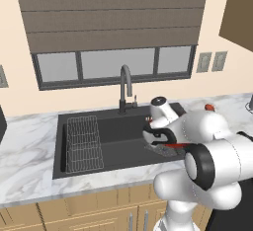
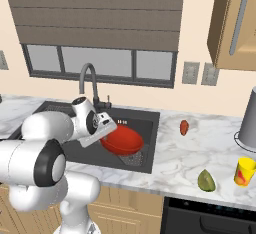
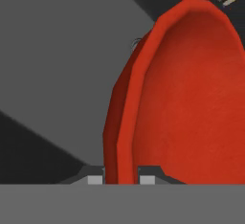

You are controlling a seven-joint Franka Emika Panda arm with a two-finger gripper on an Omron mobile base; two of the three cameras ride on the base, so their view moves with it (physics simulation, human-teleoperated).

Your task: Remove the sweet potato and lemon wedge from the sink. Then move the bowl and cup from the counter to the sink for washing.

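My gripper (image 2: 103, 131) is shut on the rim of the wide red bowl (image 2: 122, 140), which hangs tilted inside the dark sink (image 2: 136, 118) at its right end. In the hand view the bowl (image 3: 182, 98) stands on edge, its rim pinched between my gripper's (image 3: 120, 180) two tips. From the left, a red sliver of the bowl (image 1: 173, 147) shows under my gripper (image 1: 159, 139). The sweet potato (image 2: 184, 127) lies on the counter right of the sink, the lemon wedge (image 2: 206, 180) near the counter's front edge, and the yellow cup (image 2: 245, 171) stands beside it.
A wire rack (image 1: 84, 143) lines the left half of the sink (image 1: 118, 131). The dark arched faucet (image 1: 126, 89) rises behind the basin. A drain grate (image 2: 132, 159) sits under the bowl. A tall grey vessel (image 2: 248, 118) stands at the counter's far right.
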